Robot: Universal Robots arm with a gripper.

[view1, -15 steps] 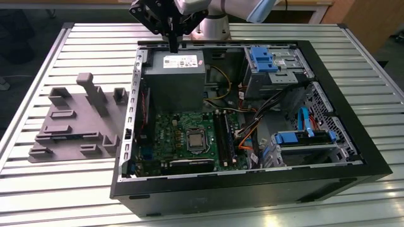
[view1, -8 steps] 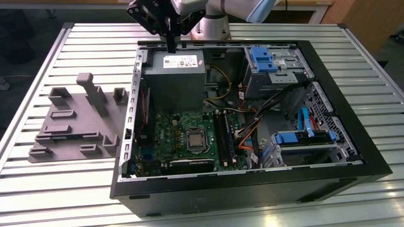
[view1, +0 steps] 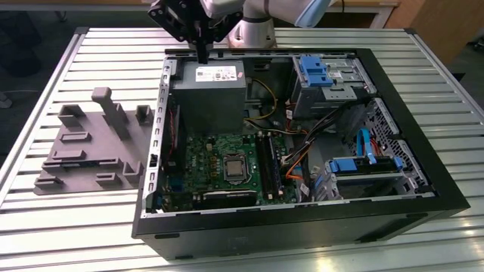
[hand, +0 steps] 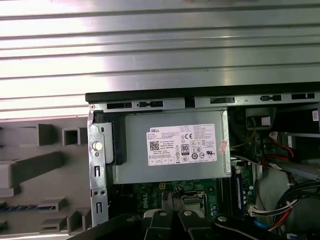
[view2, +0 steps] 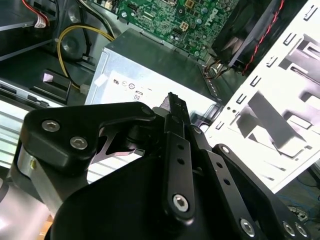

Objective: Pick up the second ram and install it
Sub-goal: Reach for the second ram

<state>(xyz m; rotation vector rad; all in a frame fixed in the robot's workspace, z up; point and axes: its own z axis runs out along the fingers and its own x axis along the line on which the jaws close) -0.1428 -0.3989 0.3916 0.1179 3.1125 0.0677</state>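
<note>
Hovering gripper: I see it above the far edge of the case, over the power supply. In both wrist views its fingers sit pressed together with nothing between them.
Risk, closed fingers: as I judge it, coming down on the stick like this would press on its top edge instead of straddling it. That could chip the board or jam it in its holder.
Risk, fixture blocks: upright blocks stand near the stick on the grey fixture. A skewed approach could knock a finger against one and shift the whole fixture.
Risk, seating: the memory slots lie on the motherboard just beside the orange cables. I'd expect a tilted stick to bind in the slot or snag a cable.
Where the second ram lies: I take it to be the dark bluish strip resting in a holder of the fixture, seen in the first wrist view. It has not been picked up.
Relative to gripper: it is outside the case, toward the exterior view's left and nearer that camera. It is well apart from the fingers, with the case wall between them.
</note>
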